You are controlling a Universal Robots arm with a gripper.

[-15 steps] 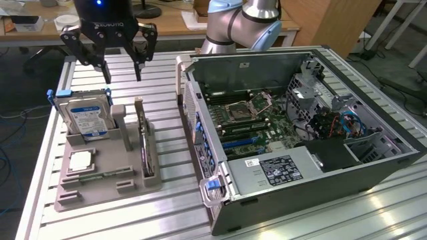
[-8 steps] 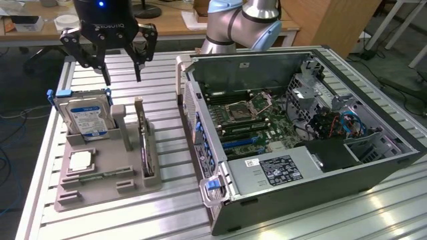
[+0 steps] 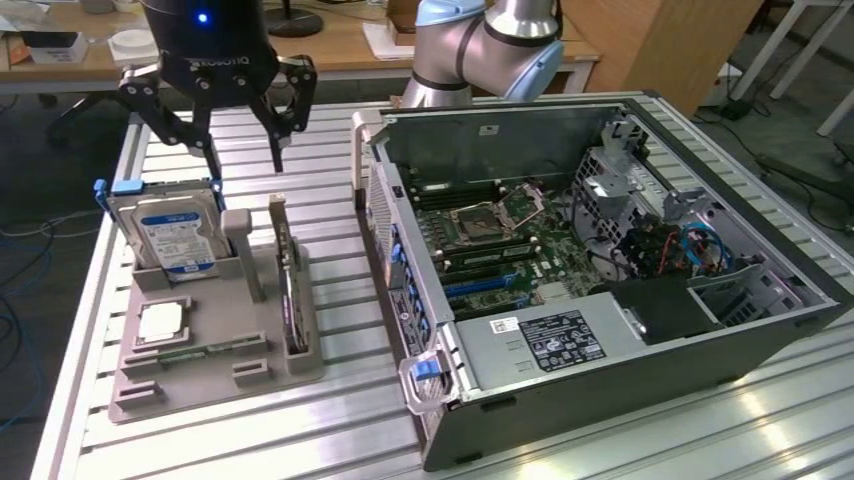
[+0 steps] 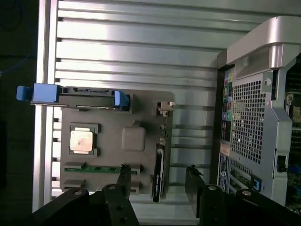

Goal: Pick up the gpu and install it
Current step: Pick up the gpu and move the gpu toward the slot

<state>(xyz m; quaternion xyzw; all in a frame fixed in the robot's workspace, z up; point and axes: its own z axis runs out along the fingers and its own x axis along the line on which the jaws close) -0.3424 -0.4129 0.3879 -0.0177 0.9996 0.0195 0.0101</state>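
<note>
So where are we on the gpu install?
Done: nothing that shows. The gpu stands on edge in the grey tray. In hand: nothing; the gripper hangs open above the tray, apart from the card. Left: pickup and install; the open case has blue slots that look bare.

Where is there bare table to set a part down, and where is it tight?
Bare table: the strip between tray and case, the stretch beyond the tray under the open gripper, and the near corner before the case. Crowded: the tray, holding hard drive, gpu and CPU, and the case's inside.
</note>
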